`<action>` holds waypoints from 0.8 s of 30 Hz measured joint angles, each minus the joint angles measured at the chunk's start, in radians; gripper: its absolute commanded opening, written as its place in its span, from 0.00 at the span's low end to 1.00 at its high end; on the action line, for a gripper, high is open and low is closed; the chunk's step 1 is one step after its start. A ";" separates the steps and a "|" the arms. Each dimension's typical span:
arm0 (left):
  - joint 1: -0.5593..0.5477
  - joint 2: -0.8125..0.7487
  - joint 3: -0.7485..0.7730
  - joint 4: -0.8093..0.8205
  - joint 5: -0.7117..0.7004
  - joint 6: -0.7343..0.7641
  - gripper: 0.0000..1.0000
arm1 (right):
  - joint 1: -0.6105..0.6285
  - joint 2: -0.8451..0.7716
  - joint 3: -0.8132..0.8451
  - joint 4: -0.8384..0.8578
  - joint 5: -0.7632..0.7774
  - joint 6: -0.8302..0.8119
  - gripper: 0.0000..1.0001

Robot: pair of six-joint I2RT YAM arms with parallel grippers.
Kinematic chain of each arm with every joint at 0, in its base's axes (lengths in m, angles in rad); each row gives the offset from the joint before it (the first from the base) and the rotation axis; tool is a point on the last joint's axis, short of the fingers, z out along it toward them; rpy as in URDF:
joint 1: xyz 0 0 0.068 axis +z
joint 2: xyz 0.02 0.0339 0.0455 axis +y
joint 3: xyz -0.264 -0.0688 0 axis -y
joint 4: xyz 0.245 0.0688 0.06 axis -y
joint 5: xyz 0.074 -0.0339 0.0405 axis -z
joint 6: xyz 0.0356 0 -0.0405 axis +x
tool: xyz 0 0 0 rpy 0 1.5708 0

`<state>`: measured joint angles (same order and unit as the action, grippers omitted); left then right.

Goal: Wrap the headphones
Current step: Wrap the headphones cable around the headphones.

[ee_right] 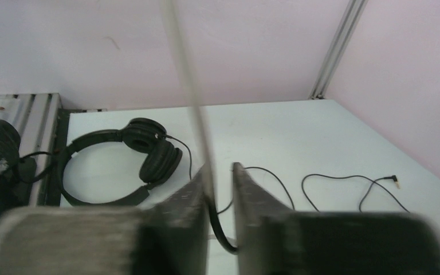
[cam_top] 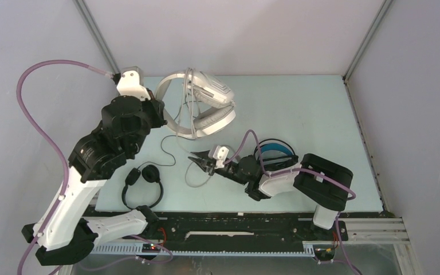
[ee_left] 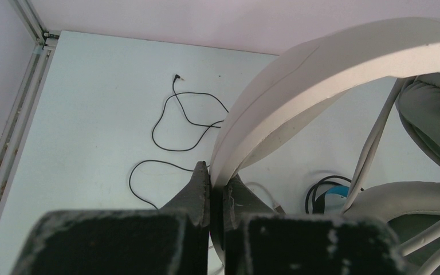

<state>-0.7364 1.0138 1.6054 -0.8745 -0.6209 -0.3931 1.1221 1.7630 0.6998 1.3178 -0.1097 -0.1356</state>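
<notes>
The white-grey headphones [cam_top: 206,103] hang at the back of the table. My left gripper [cam_top: 161,110] is shut on their headband [ee_left: 298,74], which the left wrist view shows pinched between the jaws of that gripper [ee_left: 216,177]. Their grey cable [cam_top: 190,123] drops to my right gripper [cam_top: 200,162]. In the right wrist view the cable [ee_right: 186,74] runs between the narrowly parted jaws of that gripper [ee_right: 220,175], lying against the left finger. The small black headphones [cam_top: 143,183] lie near the front left and also show in the right wrist view [ee_right: 137,154]. The black-and-blue headphones [cam_top: 275,150] are partly hidden behind the right arm.
The small headphones' thin black cable [ee_left: 177,114] snakes loose over the table's middle; it also shows in the right wrist view [ee_right: 349,183]. Enclosure walls and frame posts [cam_top: 100,34] close in the back and sides. A black rail [cam_top: 235,220] runs along the front edge.
</notes>
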 measured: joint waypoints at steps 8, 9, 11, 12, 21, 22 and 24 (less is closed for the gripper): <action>0.052 0.026 0.029 0.006 -0.031 0.021 0.00 | 0.008 -0.010 -0.039 0.015 0.018 0.005 0.00; 0.075 0.027 0.029 0.007 -0.035 0.024 0.00 | 0.012 -0.015 -0.048 0.015 0.019 0.003 0.00; 0.111 0.032 0.031 0.008 -0.040 0.028 0.00 | 0.021 -0.029 -0.061 0.015 0.021 -0.005 0.00; 0.125 0.034 0.035 0.007 -0.040 0.028 0.00 | 0.024 -0.035 -0.064 0.015 0.023 -0.008 0.00; 0.209 0.050 0.092 -0.019 0.063 0.005 0.00 | 0.016 -0.045 -0.068 0.066 0.047 0.016 0.00; 0.210 0.048 0.095 -0.021 0.086 0.000 0.00 | 0.010 -0.045 -0.068 0.070 0.050 0.029 0.00; 0.210 0.041 0.102 -0.033 0.135 -0.001 0.00 | -0.008 -0.045 -0.071 0.077 0.058 0.055 0.00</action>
<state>-0.5266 1.0550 1.7073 -0.9077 -0.4854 -0.3943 1.1145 1.7184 0.6289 1.3949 -0.0517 -0.0807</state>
